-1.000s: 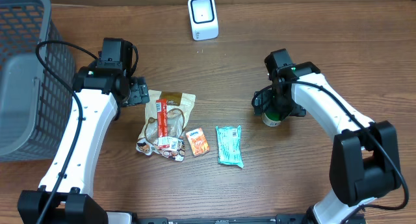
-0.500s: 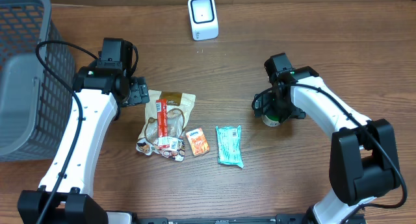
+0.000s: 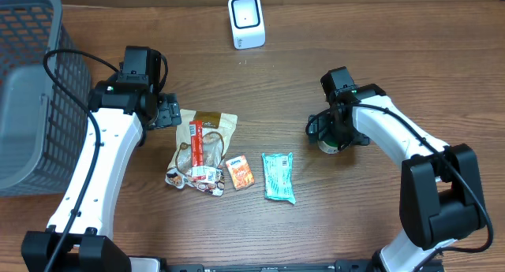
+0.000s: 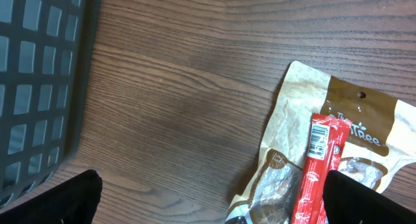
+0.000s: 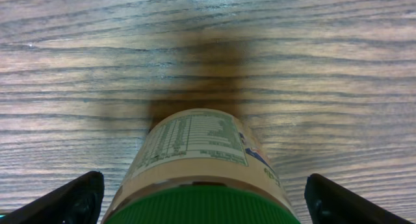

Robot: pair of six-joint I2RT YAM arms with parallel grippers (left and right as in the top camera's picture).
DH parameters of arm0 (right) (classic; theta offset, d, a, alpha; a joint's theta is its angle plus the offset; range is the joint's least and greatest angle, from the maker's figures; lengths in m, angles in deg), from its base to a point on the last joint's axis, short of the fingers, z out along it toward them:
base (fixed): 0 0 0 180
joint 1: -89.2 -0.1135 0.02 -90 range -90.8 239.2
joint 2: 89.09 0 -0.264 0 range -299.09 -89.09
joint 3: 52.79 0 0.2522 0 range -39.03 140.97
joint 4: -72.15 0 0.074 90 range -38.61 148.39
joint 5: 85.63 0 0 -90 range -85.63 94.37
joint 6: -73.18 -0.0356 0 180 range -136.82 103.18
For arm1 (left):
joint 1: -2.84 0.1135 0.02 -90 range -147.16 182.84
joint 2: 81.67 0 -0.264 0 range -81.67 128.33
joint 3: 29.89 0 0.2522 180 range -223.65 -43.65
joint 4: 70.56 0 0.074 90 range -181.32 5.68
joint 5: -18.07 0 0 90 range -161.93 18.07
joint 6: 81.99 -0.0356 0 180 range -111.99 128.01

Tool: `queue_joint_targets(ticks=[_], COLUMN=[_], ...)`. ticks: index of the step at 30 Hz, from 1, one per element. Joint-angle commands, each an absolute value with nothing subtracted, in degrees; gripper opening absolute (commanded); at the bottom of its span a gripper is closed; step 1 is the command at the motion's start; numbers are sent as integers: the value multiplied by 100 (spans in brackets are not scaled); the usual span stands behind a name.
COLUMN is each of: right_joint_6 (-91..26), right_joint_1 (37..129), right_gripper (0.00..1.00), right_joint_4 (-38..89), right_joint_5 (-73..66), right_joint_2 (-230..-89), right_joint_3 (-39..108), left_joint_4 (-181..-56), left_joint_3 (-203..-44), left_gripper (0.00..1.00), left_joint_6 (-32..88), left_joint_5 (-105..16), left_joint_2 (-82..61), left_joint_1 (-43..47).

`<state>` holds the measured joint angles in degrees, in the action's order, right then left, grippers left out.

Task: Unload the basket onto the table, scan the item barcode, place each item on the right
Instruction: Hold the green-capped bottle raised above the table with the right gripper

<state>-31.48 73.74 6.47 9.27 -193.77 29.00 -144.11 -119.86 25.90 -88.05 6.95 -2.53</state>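
Observation:
A jar with a green lid (image 5: 198, 208) and a pale printed label (image 5: 195, 141) stands upright on the wooden table. My right gripper (image 5: 205, 201) is open and straddles it, one dark fingertip (image 5: 71, 199) on each side with a gap showing. From overhead the jar (image 3: 330, 145) sits under that gripper (image 3: 332, 135). The white scanner (image 3: 246, 21) stands at the table's back edge. My left gripper (image 4: 211, 198) is open over bare wood, beside a brown snack pouch (image 4: 351, 130) with a red stick pack (image 4: 318, 162) lying on it.
A grey mesh basket (image 3: 28, 83) fills the left side, its wall close to the left gripper (image 3: 167, 113). The brown pouch (image 3: 203, 138), an orange packet (image 3: 240, 172) and a teal packet (image 3: 278, 176) lie mid-table.
The right gripper has edged slightly lower around the jar. The left arm and the packets have not moved.

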Motion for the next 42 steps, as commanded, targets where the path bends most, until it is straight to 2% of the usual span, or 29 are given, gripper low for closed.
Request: queue_joint_targets(ticks=[1, 6, 11, 14, 20, 25, 28, 34, 37, 39, 42], right_joint_6=[-3163, -3165, -3185, -3209, -3650, -3751, -3434, -2544, -2140, -2057, -2249], right_joint_1=[7396, 7396, 7396, 7396, 7396, 7396, 7396, 7396, 7389, 7389, 7389], right_gripper=[89, 69, 69, 80, 82, 69, 62, 56, 56, 67, 77], right_joint_4=[627, 581, 588, 586, 535, 391, 415, 459, 505, 542, 564], right_joint_5=[941, 941, 938, 917, 868, 877, 873, 873, 873, 873, 849], right_joint_2=[-19423, -19423, -19423, -19423, -19423, -19423, -19423, -19423, -19423, -19423, -19423], right_joint_3=[2874, 2874, 2874, 2874, 2948, 3016, 3016, 3016, 3014, 3014, 3014], left_joint_4=[-14402, -14402, -14402, -14402, -14402, -14402, -14402, -14402, -14402, -14402, -14402], left_joint_3=[-11988, -11988, -11988, -11988, -11988, -11988, -11988, -11988, -11988, -11988, -11988], left_gripper=[100, 100, 100, 100, 100, 100, 100, 100, 100, 100, 100], left_joint_6=[2584, 2584, 2584, 2584, 2584, 2584, 2584, 2584, 2584, 2584, 2584], left_joint_5=[-8862, -8860, -8860, -8860, -8860, -8860, -8860, -8860, -8860, -8860, -8860], left_joint_2=[715, 715, 715, 715, 715, 715, 715, 715, 715, 715, 715], left_joint_1=[-244, -244, -244, -244, -244, -242, -244, -244, -244, -244, -242])
